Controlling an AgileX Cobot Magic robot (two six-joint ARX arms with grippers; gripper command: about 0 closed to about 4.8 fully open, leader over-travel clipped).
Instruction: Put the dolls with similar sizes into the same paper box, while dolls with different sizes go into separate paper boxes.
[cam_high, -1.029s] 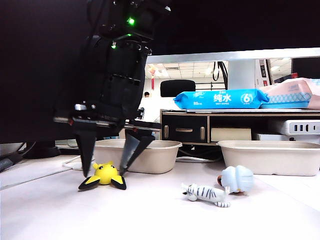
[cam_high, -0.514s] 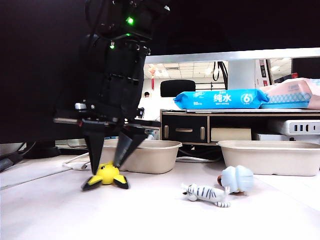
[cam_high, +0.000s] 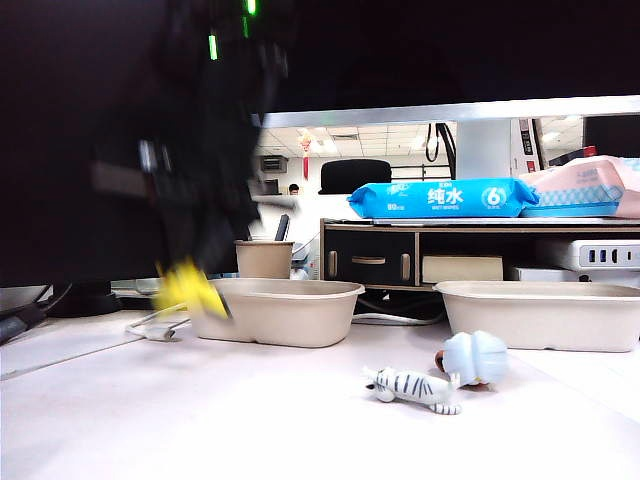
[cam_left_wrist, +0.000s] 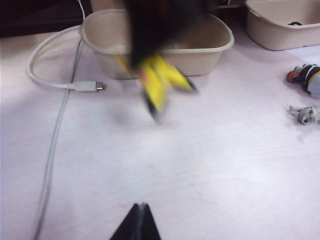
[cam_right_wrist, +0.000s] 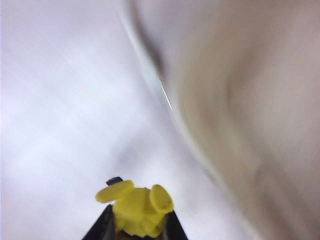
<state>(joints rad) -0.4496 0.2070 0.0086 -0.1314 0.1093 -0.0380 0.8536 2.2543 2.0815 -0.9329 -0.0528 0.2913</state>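
Observation:
My right gripper (cam_right_wrist: 137, 223) is shut on the yellow black-tipped doll (cam_right_wrist: 135, 209). It has reached across to the left of the exterior view, where gripper (cam_high: 195, 268) and doll (cam_high: 185, 286) hang blurred above the table, beside the left paper box (cam_high: 290, 312). The left wrist view shows the doll (cam_left_wrist: 157, 82) in front of that box (cam_left_wrist: 212, 60). My left gripper (cam_left_wrist: 141, 206) is shut and empty, low over bare table. The striped tiger (cam_high: 412, 388) and pale blue doll (cam_high: 473, 358) lie on the table near the right paper box (cam_high: 540, 318).
A beige cup (cam_high: 264, 258) stands behind the left box. A white cable (cam_left_wrist: 55, 85) runs along the table beside it. A shelf at the back carries a blue wipes pack (cam_high: 440, 198). A small dark shape (cam_left_wrist: 295, 23) lies in the right box.
The right gripper closed on the yellow doll and lifted it off the table. It is now blurred with motion beside the left box. The other dolls have not moved.

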